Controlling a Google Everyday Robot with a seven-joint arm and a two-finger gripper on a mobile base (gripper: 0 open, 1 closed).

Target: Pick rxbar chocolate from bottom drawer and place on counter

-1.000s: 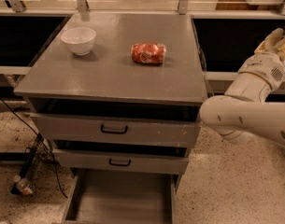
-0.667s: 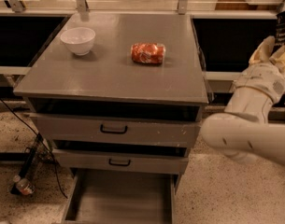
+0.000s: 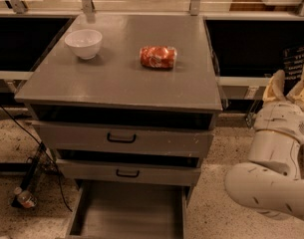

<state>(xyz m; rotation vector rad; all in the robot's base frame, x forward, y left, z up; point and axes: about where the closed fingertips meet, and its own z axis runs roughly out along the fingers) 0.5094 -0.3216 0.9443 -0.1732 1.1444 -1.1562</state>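
My gripper is at the far right, beside the cabinet and a little above the level of the counter. Its pale fingers point up and are shut on the rxbar chocolate, a small black wrapper with rows of pale lettering that sticks up between them. The bottom drawer is pulled out at the foot of the cabinet, and its grey floor shows bare.
A white bowl and a red soda can lying on its side sit on the counter. Two upper drawers with black handles are slightly ajar. My white arm fills the lower right. Cables and a small bottle lie on the floor at left.
My gripper has moved lower and nearer the camera, carrying the black wrapper with it. The items on the counter have not moved.
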